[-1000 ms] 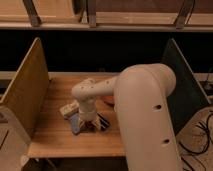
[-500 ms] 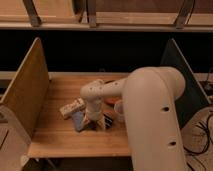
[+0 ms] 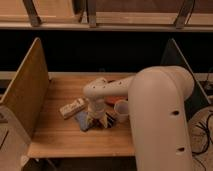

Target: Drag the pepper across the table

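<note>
My gripper (image 3: 98,119) points straight down at the wooden table (image 3: 60,132), just left of its middle. It hangs from a white wrist at the end of the large white arm (image 3: 160,120) that fills the right side. It stands low over a blue flat pad (image 3: 82,120) and a dark, striped thing (image 3: 108,120). The pepper is hidden; I cannot make it out beneath or beside the gripper.
A pale oblong box (image 3: 73,107) lies left of the gripper. A white cup (image 3: 121,110) stands to its right, with an orange plate (image 3: 116,100) behind. Upright boards close off the table on the left (image 3: 25,92) and right (image 3: 175,57).
The wrist and gripper have slid a little to the right over the blue pad. The big arm segment has swung with them. The box and cup stay put.
</note>
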